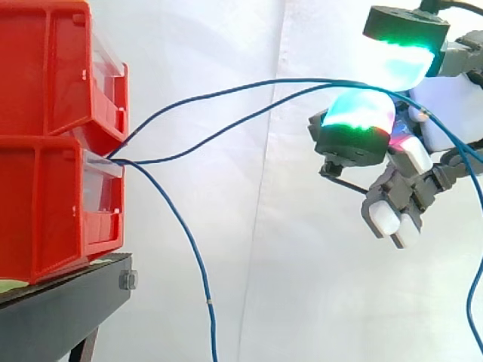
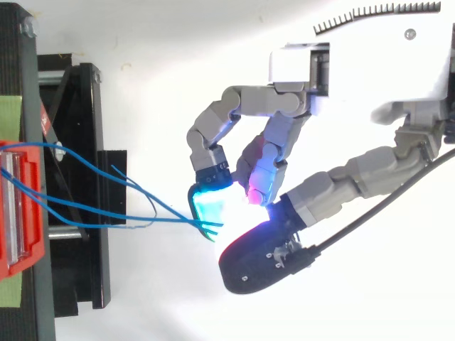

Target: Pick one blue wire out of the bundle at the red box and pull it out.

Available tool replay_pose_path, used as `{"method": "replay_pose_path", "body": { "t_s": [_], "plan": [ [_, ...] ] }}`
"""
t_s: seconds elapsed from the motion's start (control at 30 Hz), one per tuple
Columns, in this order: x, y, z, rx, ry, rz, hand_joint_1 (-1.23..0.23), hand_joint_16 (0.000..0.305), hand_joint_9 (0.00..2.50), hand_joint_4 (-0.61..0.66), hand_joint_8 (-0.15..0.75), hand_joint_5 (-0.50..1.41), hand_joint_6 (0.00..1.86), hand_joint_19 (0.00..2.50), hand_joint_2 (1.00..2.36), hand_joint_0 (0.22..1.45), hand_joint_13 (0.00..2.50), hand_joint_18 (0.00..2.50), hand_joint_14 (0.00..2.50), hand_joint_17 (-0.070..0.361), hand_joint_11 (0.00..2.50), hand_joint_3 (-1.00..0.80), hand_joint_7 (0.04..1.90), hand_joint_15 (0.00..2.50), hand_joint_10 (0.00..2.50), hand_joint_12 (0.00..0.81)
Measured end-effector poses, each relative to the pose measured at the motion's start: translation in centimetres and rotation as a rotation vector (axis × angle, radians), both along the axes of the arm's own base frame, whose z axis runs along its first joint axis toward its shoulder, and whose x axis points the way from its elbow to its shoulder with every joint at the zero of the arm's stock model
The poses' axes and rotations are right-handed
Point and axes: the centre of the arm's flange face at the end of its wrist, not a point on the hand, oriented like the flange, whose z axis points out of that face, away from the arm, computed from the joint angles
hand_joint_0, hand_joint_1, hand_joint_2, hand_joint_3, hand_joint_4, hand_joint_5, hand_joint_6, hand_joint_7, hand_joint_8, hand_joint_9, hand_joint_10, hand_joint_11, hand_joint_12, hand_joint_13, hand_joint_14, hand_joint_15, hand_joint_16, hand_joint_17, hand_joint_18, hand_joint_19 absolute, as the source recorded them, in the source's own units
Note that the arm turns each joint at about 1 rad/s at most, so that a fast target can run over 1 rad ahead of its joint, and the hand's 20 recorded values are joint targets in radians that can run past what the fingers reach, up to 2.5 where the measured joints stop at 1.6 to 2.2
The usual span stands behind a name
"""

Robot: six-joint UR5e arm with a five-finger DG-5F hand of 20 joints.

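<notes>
Three thin blue wires come out of the slot between the two stacked red bins [image 1: 53, 204] at the left. Two of the wires [image 1: 264, 81] stretch rightward in the air to my hand [image 1: 453, 98], which is well clear of the bins. They pass between two glowing fingertips [image 1: 355, 113] pressed together on them, then trail down at the right edge. The third wire [image 1: 198, 264] hangs loose below the bins. From above, the wires [image 2: 92, 210] run from the bin [image 2: 18, 213] to the pinch under the hand [image 2: 362, 64].
The bins sit on a black stand [image 1: 60, 302], whose frame [image 2: 78, 177] lies under the wires in the top view. A white curtain is behind everything. Open air lies between the bins and the hand.
</notes>
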Motion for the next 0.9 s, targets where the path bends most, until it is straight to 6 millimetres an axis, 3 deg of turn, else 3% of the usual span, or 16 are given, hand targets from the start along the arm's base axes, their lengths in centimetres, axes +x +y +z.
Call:
{"method": "replay_pose_path", "body": {
  "t_s": [0.2, 0.37, 0.5, 0.9],
  "plan": [
    [0.00, 0.02, 0.02, 0.001, 0.000, 0.000, -0.64, 0.068, 1.26, -0.04, 0.252, -0.02, 0.82, 0.37, 1.00, 0.54, 0.79, 0.74, 0.01, 0.153, 0.16, -0.12, 1.12, 0.30, 0.00, 0.464],
    [0.01, 0.06, 0.00, 0.000, 0.000, 0.001, -0.64, 0.069, 1.29, -0.05, 0.248, 0.00, 0.81, 0.35, 1.13, 0.51, 0.80, 0.76, 0.01, 0.155, 0.13, -0.12, 1.14, 0.29, 0.00, 0.465],
    [0.00, 0.05, 0.02, -0.001, 0.000, 0.001, -0.72, 0.067, 1.27, -0.02, 0.266, 0.00, 0.81, 0.32, 1.00, 0.55, 0.81, 0.78, 0.01, 0.152, 0.16, -0.05, 1.18, 0.31, 0.00, 0.471],
    [-0.05, -0.08, 0.02, -0.032, 0.005, -0.006, -0.84, 0.061, 1.18, 0.00, 0.263, -0.01, 0.86, 0.31, 1.01, 0.58, 0.80, 0.74, 0.01, 0.137, 0.23, -0.04, 1.15, 0.36, 0.01, 0.447]
  ]
}}
